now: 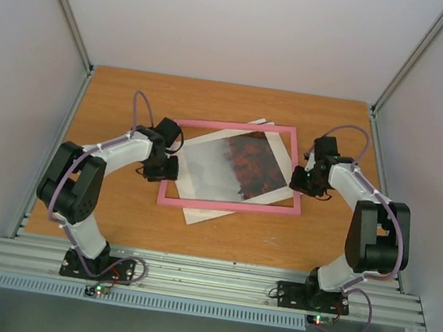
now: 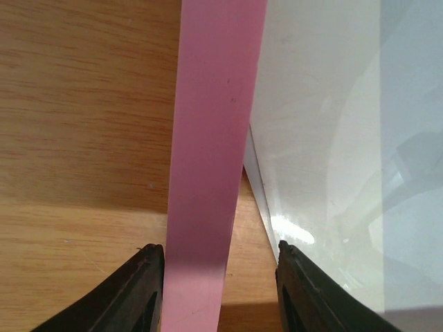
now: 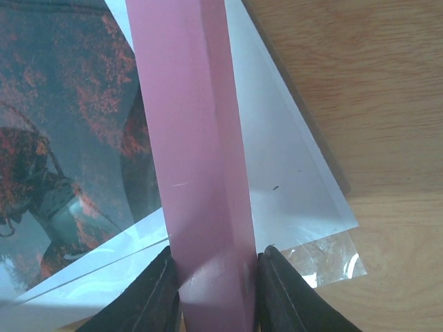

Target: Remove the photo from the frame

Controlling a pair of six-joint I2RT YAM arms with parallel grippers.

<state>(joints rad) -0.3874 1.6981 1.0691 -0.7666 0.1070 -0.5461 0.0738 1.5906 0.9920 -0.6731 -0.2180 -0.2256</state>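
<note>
The pink frame (image 1: pixel 228 204) lies front up in the middle of the table, skewed over the sheets under it. The photo (image 1: pixel 242 165), grey on the left and red-orange on the right, shows through its opening. It also shows in the right wrist view (image 3: pixel 69 104). My left gripper (image 1: pixel 161 176) is open and straddles the frame's left bar (image 2: pixel 208 138), with a gap on the inner side. My right gripper (image 1: pixel 298 181) is shut on the frame's right bar (image 3: pixel 194 138), with both fingers pressed against it.
A white mat (image 1: pixel 198 212) sticks out past the frame at the front left and at the back. It also shows in the right wrist view (image 3: pixel 277 173), with a clear sheet corner (image 3: pixel 325 256) beyond it. Bare wooden table (image 1: pixel 115 101) surrounds the frame, with enclosure walls on both sides.
</note>
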